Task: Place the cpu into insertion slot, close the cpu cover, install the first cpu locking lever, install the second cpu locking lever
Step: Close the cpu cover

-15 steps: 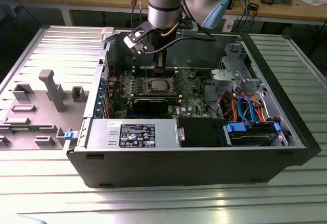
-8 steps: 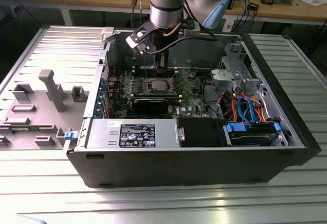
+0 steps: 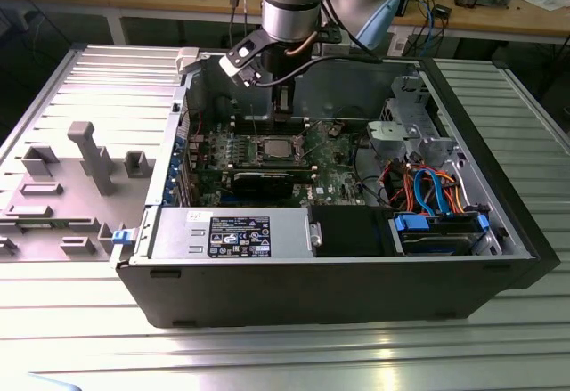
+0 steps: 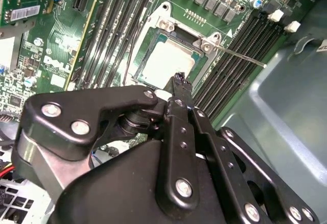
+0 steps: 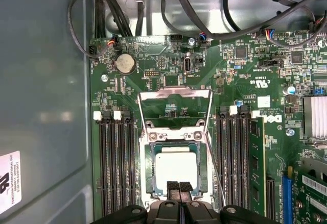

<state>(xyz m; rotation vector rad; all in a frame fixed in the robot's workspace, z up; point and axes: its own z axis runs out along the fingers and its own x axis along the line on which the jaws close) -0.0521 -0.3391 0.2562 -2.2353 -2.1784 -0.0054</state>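
We're seeing the gripper (image 5: 179, 184) hovering closed, empty, just over the cpu (image 5: 176, 167) sitting in the insertion slot (image 5: 149, 169), cpu cover (image 5: 173, 93) open.

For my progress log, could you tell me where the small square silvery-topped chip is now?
In the first wrist view the chip sits in the silver-framed socket on the green board, between the black memory slots, close by the gripper.
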